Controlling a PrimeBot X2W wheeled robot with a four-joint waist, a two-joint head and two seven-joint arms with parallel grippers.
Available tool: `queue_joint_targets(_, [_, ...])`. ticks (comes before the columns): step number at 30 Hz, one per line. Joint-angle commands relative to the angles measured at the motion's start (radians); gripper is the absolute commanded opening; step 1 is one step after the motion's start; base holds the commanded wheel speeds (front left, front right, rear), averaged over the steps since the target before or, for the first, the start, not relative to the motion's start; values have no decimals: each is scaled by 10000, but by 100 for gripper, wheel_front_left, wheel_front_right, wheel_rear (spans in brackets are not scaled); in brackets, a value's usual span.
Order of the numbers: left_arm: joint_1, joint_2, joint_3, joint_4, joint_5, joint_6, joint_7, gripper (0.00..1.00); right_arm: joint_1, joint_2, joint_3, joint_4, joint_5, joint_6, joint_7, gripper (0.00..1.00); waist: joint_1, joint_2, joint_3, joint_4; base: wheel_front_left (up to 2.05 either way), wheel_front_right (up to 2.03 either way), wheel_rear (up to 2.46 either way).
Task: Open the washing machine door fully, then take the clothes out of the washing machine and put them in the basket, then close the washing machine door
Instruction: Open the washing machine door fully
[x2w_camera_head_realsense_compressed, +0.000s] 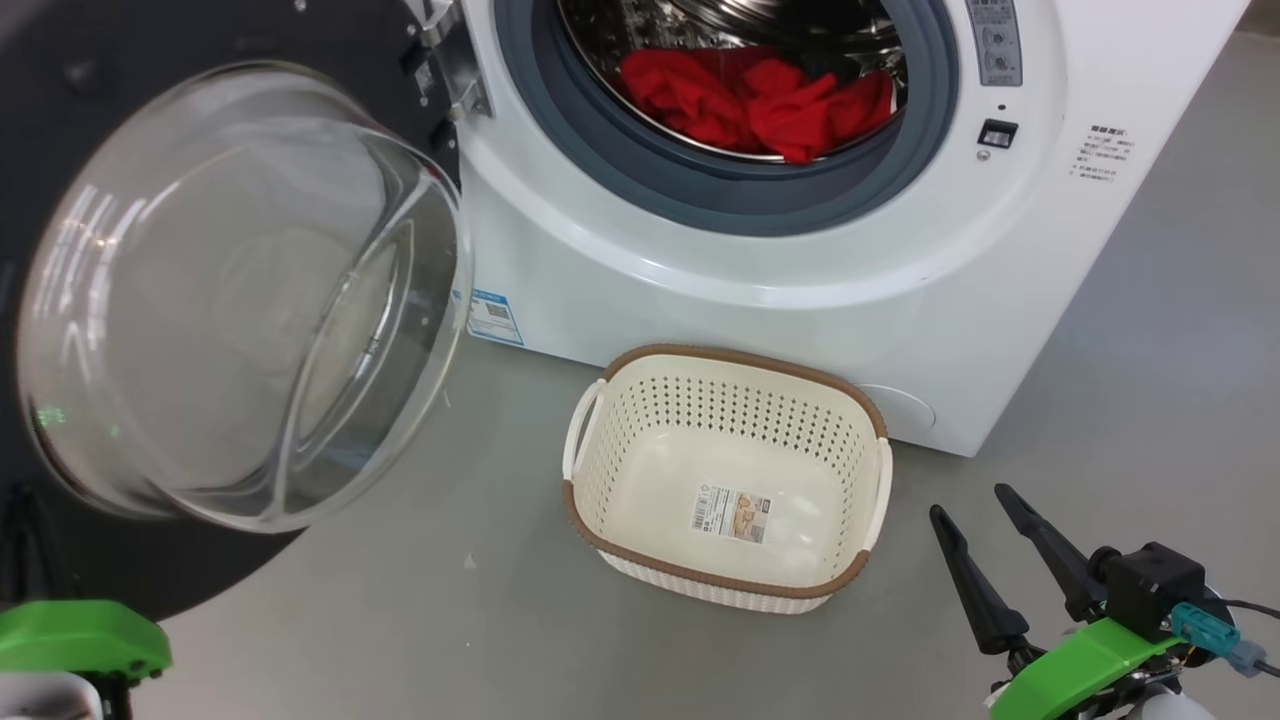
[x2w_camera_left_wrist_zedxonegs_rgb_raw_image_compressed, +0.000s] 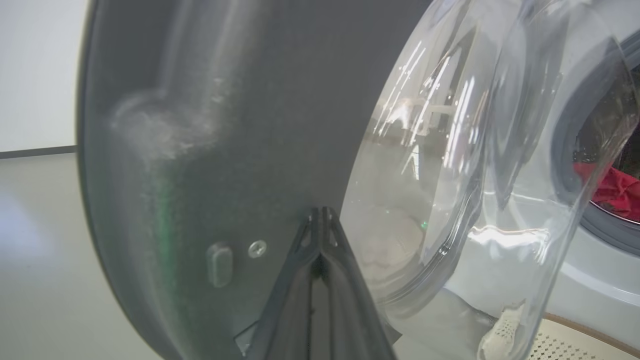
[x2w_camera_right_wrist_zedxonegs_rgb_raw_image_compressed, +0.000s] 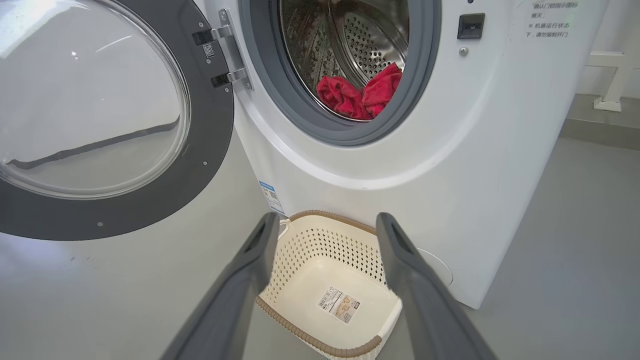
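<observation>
Grey floor — basket, washing machine

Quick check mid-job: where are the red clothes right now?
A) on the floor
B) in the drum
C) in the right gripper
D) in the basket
B: the clothes lie in the drum, while the basket has no fabric in it and the right gripper stands open with nothing between its fingers.
</observation>
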Motion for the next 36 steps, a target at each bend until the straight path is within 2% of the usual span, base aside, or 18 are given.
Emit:
queue_joint_targets(1, [-537,551,580,-65,159,64,-120,0,-387,-201,104,-247,-81,63,-105,100,0,0,82,-56,0,0,0])
queue_joint_targets(8, [-895,498,1336,442,614,84,-121,0,-462,-244,125,-254,-92,63,-105,100,0,0,219,-215,0,0,0])
queue_joint_targets(23, [-1724,859,2582,1613,1411,-395,-121,0,-688,-396,206,-320,-89,63,-105,100,0,0,658,-474,0,0,0])
queue_joint_targets(30, [-2290,1128,3263,2267,1844,-760,-122,0,-871,-449,299,-344,-81,63,-105,100,0,0,980,-653,0,0,0])
queue_joint_targets(36, [-2581,1115,3592,2434,2282,-831,-122,0,-965,-520,283,-364,-84,63,-105,100,0,0,1170,-704,0,0,0])
